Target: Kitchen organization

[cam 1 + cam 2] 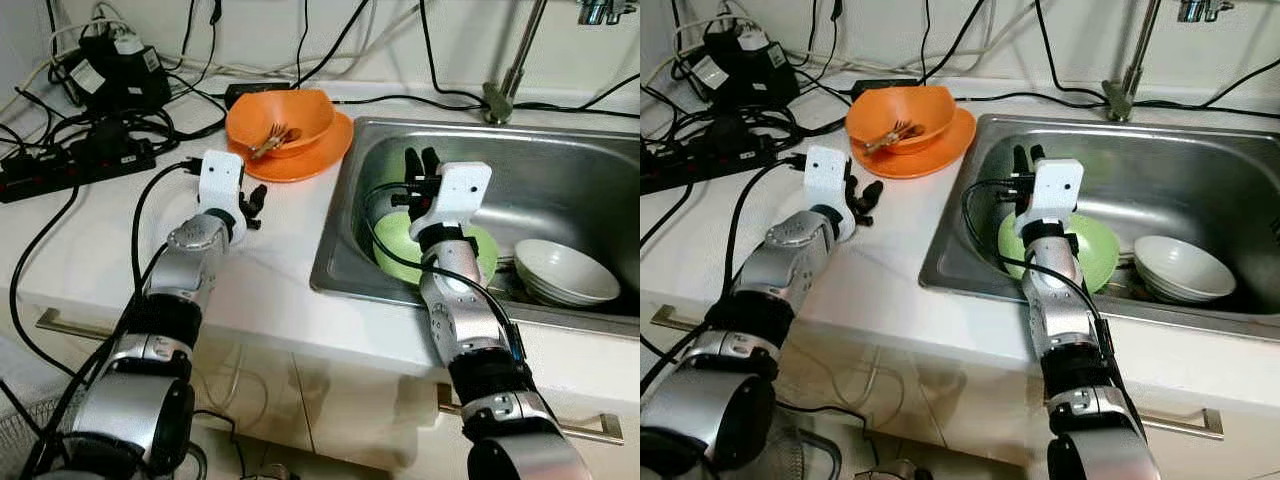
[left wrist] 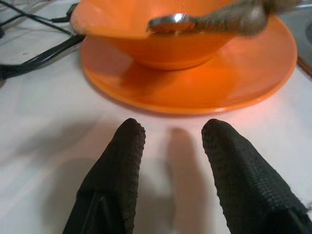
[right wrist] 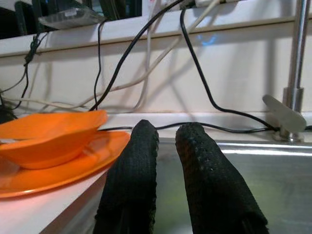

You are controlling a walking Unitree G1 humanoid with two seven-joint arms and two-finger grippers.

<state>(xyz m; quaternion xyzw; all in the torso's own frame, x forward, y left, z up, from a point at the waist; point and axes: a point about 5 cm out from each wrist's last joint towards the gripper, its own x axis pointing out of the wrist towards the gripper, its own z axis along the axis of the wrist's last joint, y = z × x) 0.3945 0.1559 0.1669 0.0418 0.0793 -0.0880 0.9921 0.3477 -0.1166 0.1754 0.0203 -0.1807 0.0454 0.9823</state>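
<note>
Right gripper (image 1: 418,160) partly hides green bowl (image 1: 395,245).

Even indoor light, soft shadows; left wrist view's spoon (image 2: 214,20) blurred, fgnd sharp.

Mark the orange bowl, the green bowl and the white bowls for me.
orange bowl (image 1: 290,115): left eye view, inner wall.
green bowl (image 1: 1095,250): right eye view, bare inner wall beside the right arm.
white bowls (image 1: 565,268): left eye view, top bowl's inside.
</note>
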